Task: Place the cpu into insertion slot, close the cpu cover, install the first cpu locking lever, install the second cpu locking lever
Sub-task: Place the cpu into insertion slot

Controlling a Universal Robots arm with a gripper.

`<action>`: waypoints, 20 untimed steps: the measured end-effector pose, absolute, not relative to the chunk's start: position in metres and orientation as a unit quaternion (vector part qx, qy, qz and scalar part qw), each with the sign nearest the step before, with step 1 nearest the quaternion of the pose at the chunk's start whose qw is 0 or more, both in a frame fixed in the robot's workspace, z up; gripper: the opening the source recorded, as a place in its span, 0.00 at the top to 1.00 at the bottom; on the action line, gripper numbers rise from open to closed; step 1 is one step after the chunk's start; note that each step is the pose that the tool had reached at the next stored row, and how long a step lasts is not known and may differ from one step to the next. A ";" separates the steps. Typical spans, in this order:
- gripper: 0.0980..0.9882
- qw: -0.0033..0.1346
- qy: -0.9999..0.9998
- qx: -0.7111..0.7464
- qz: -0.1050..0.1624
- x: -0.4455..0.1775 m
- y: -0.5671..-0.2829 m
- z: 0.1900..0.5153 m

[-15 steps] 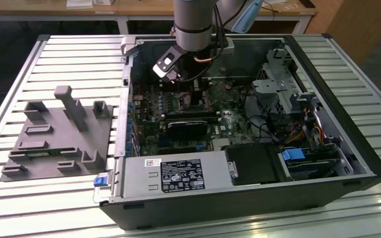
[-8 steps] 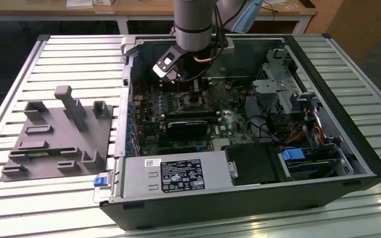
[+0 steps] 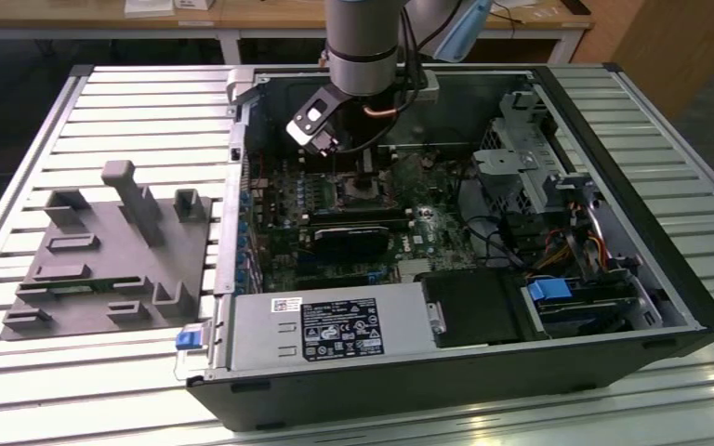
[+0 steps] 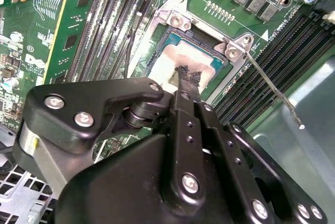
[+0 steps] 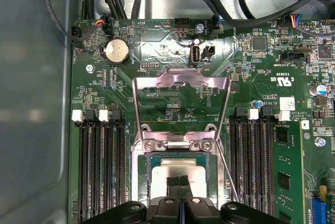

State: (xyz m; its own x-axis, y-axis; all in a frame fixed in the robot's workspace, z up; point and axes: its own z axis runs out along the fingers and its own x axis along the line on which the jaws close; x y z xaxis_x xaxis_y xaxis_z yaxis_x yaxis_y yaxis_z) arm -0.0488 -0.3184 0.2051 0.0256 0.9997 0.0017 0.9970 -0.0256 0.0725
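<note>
The gripper [image 4: 187,75], fingers pinched together with no gap, rests its tips on the cpu [image 4: 170,59], which sits in the slot [image 5: 139,169]. To the right of the slot, the cover [image 5: 180,80] is swung open; beside the slot, a thin lever [image 4: 272,92] sticks out unlatched.

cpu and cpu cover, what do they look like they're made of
The cpu top looks like matt silvery-grey metal, going by its dull, even sheen. The cpu cover looks like thin stamped sheet metal, probably steel, bright-finished: it glints along its bent edges.
</note>
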 end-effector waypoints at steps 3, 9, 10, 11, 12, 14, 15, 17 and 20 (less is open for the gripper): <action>1.00 0.025 0.698 0.716 0.026 -0.049 -0.318 0.207; 1.00 0.025 0.698 0.716 0.026 -0.049 -0.318 0.208; 1.00 0.025 0.698 0.716 0.026 -0.049 -0.318 0.208; 1.00 0.025 0.698 0.716 0.026 -0.049 -0.318 0.209; 1.00 0.025 0.698 0.716 0.026 -0.049 -0.318 0.209; 1.00 0.025 0.698 0.716 0.026 -0.049 -0.318 0.209; 1.00 0.025 0.698 0.716 0.026 -0.049 -0.318 0.209; 1.00 0.025 0.698 0.716 0.026 -0.049 -0.318 0.209; 1.00 0.025 0.698 0.716 0.026 -0.049 -0.318 0.210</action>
State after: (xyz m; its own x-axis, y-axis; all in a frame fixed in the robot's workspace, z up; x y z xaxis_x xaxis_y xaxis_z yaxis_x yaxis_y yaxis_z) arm -0.0488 -0.3184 0.2102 0.0255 0.9997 0.0013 0.9971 -0.0256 0.0722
